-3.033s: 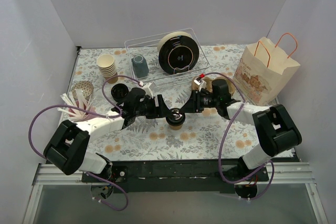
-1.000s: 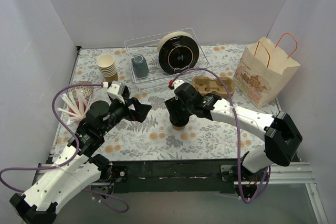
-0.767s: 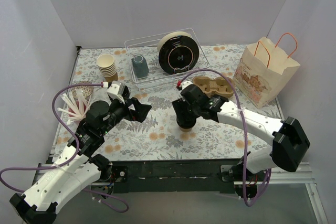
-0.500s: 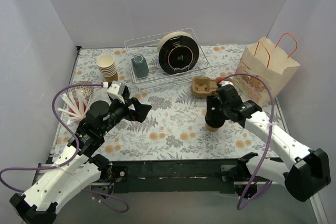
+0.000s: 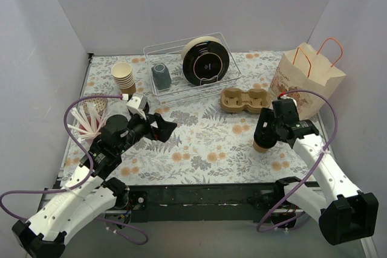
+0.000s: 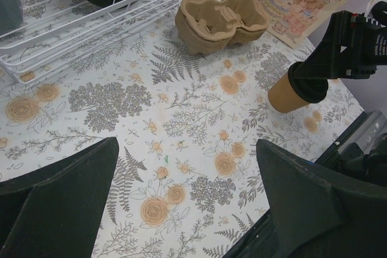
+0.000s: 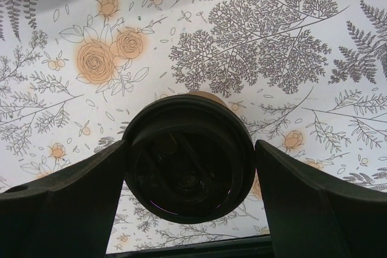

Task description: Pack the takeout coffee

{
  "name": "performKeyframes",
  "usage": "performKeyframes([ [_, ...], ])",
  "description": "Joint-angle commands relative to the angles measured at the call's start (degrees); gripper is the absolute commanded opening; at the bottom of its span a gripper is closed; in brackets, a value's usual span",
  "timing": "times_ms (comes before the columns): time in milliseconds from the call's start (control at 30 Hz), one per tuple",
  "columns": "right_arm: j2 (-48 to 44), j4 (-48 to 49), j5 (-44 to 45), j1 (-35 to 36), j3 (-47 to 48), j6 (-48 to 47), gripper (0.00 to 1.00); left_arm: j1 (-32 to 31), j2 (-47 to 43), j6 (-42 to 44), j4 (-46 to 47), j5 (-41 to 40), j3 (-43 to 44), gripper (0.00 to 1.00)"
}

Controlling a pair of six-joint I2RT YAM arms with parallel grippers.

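Note:
The takeout coffee (image 5: 260, 145) is a tan paper cup with a black lid (image 7: 188, 162). It is at the right of the table, in front of the paper bag (image 5: 306, 81). My right gripper (image 5: 266, 132) is opening around it at the lid, one finger at each side (image 7: 190, 152). In the left wrist view the cup (image 6: 283, 96) leans a little under the black gripper. I cannot tell whether its base touches the table. My left gripper (image 5: 161, 127) hovers open over the left-middle of the floral cloth, with nothing between its fingers (image 6: 187, 203).
A brown pulp cup carrier (image 5: 244, 99) lies just behind and left of the cup. At the back, a wire rack (image 5: 225, 49) holds a black plate (image 5: 205, 60) and a grey-blue mug (image 5: 161, 75). Stacked cream cups (image 5: 124, 77) and white stirrers (image 5: 83, 126) are at the left.
The right arm has carried the coffee cup from the middle of the table rightwards, to in front of the bag. The left arm has moved up and to the left.

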Motion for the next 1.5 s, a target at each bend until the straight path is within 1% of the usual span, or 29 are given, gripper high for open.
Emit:
performKeyframes([
  [0, 1.1, -1.91, -0.84, -2.5, 0.68, -0.79, 0.93, 0.16, -0.13, 0.43, 1.05, 1.46, 0.12, 0.98],
  [100, 1.36, -2.62, -0.75, -2.68, 3.05, -0.79, 0.98, 0.16, 0.22, 0.43, 1.05, 1.99, 0.04, 0.98],
  [167, 1.01, -2.79, -1.45, -2.68, 4.89, -0.71, 0.99, 0.16, 0.49, 0.52, 1.05, 2.25, 0.12, 0.98],
  [367, 1.62, -5.87, -0.41, -2.76, 8.85, -1.14, 0.99, 0.16, 0.58, 0.52, 1.05, 2.26, 0.04, 0.98],
  [500, 0.75, -6.31, -1.89, -2.76, 11.83, -2.11, 0.99, 0.16, 0.75, 0.25, 1.13, 2.52, -0.05, 0.98],
  [533, 0.92, -6.4, -2.42, -2.76, 14.1, -2.72, 0.98, 0.16, 0.93, 0.25, 1.22, 2.69, -0.05, 0.98],
  [600, 1.71, -6.05, -2.69, -2.76, 17.28, -6.05, 0.97, 0.16, 1.19, 0.25, 1.22, 2.96, -0.05, 0.98],
  [633, 2.84, -6.05, -1.47, -2.85, 21.47, -7.2, 0.97, 0.16, 1.37, 0.25, 1.22, 3.13, 0.04, 0.98],
  [667, 3.55, -5.44, 0.37, -2.85, 23.42, -9.82, 0.96, 0.07, 1.54, 0.25, 1.22, 3.22, -0.05, 0.98],
  [700, 4.08, -4.56, 4.13, -2.76, 25.53, -11.41, 0.97, 0.16, 1.63, 0.25, 1.22, 3.48, 0.04, 0.98],
  [767, 5.14, -2.36, 6.27, -2.76, 29.76, -15.37, 0.97, 0.16, 1.63, 0.17, 1.22, 3.75, 0.04, 0.98],
  [800, 5.4, 0.08, 7.41, -2.85, 30.99, -20.17, 0.97, 0.16, 1.55, 0.16, 1.22, 3.84, -0.05, 0.98],
  [867, 6.63, 1.77, 9.17, -3.2, 35.1, -23.98, 0.98, 0.16, 1.46, 0.25, 1.22, 3.66, -0.05, 0.98],
  [900, 7.85, 2.91, 10.31, -3.55, 36.35, -28.43, 0.98, 0.16, 1.46, 0.17, 1.31, 3.66, -0.14, 0.98],
  [967, 9.09, 3.97, 10.41, -4.78, 39.51, -32.59, 0.99, 0.16, 1.54, 0.25, 1.4, 3.84, -0.14, 0.98],
  [1033, 10.58, 5.8, 9.62, -5.83, 40.58, -37.52, 0.99, 0.07, 1.9, 0.16, 1.31, 4.19, -0.14, 0.98],
  [1133, 12.43, 6.52, 4.45, -10.3, 41.98, -41.91, 0.99, 0.16, 2.07, 0.16, 1.31, 4.54, -0.14, 0.98],
  [1167, 12.87, 6.52, 1.47, -11.54, 42.51, -42.36, 0.98, 0.16, 2.16, 0.16, 1.4, 4.45, -0.14, 0.98],
  [1267, 14.1, 6.96, -3.37, -16.63, 44.01, -43.15, 0.98, 0.16, 2.07, 0.16, 1.31, 4.28, -0.22, 0.98],
  [1333, 14.72, 6.7, -5.58, -19.1, 44.71, -43.77, 0.98, 0.16, 2.16, 0.16, 1.4, 4.36, -0.23, 0.98],
  [1433, 16.21, 4.94, -11.11, -22.35, 44.98, -45.88, 0.99, 0.16, 2.25, 0.25, 1.4, 4.19, 0.04, 0.98],
  [1467, 16.65, 4.68, -14.43, -23.23, 44.72, -46.66, 0.99, 0.16, 2.25, 0.25, 1.4, 4.19, -0.05, 0.98],
])
